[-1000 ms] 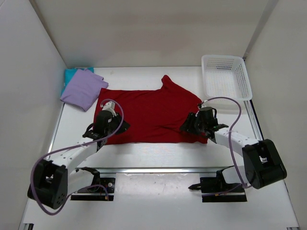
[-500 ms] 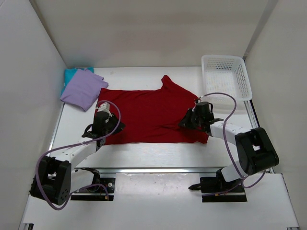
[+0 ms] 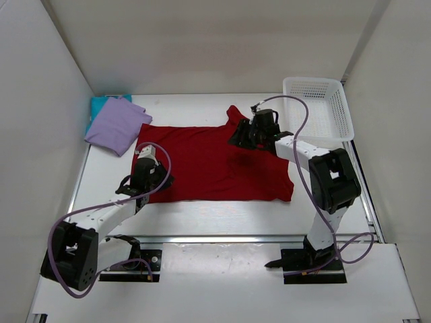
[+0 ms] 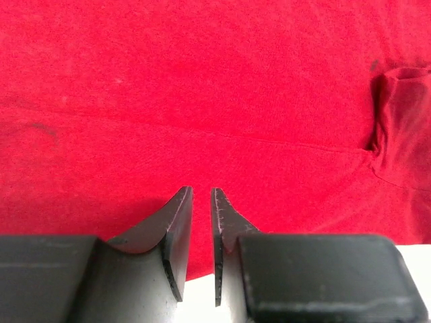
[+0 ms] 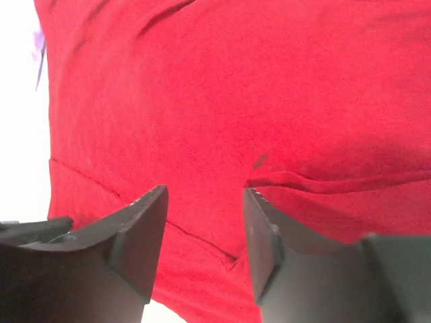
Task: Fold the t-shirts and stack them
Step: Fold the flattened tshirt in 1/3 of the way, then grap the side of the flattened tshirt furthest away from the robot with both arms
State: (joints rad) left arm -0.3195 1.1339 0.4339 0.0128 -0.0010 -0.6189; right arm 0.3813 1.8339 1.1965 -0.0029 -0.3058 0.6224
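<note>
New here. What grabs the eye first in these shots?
A red cloth t-shirt spread across the centre, with the left gripper at its near left edge and the right gripper, jaws open, over its far right part. Far left, a folded lavender-purple t-shirt lies on a teal t-shirt; a white plastic lattice basket sits far right.

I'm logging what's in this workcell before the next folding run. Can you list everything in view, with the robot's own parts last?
red t-shirt: one, red, spread flat mid-table.
lavender t-shirt: one, lavender, folded, far left corner.
teal t-shirt: one, teal, under the lavender one, only an edge showing.
basket: one, white lattice, far right corner.
table: one, white, under everything.
left gripper: one, black, over the red t-shirt's near left corner, jaws a narrow slit apart.
right gripper: one, black, over the red t-shirt's far right part, jaws open, holding nothing.
</note>
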